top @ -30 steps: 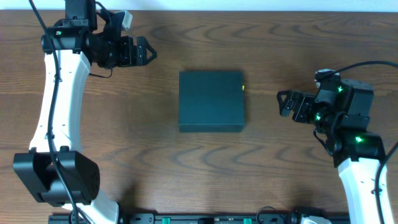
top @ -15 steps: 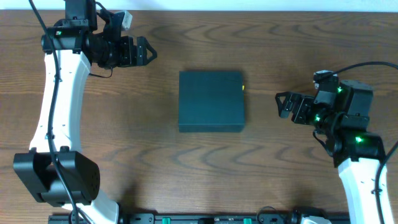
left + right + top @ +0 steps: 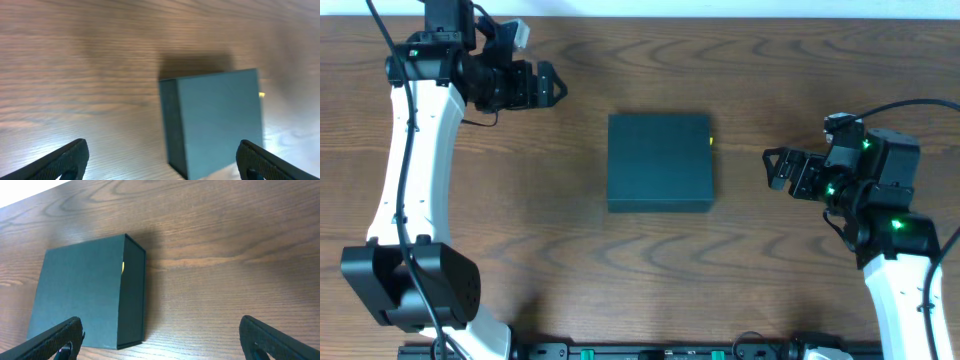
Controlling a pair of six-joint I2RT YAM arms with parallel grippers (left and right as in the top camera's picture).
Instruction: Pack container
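Note:
The container (image 3: 660,162) is a dark teal square box lying flat in the middle of the table with its lid down. A small yellow spot shows at its right edge. It also shows right of the middle, low in the left wrist view, container (image 3: 220,120), and the left half of the right wrist view, container (image 3: 85,295). My left gripper (image 3: 548,85) hangs open at the far left, well apart from the box. At the right my right gripper (image 3: 775,168) stands open, a short way off the box's right side. Neither holds anything.
The brown wooden table (image 3: 650,290) is bare around the box. The left arm's white link (image 3: 415,170) runs down the left side and the right arm's base (image 3: 900,280) stands at the near right. A black rail runs along the front edge.
The left gripper has drifted slightly left, away from the box. The right arm and the container have not moved.

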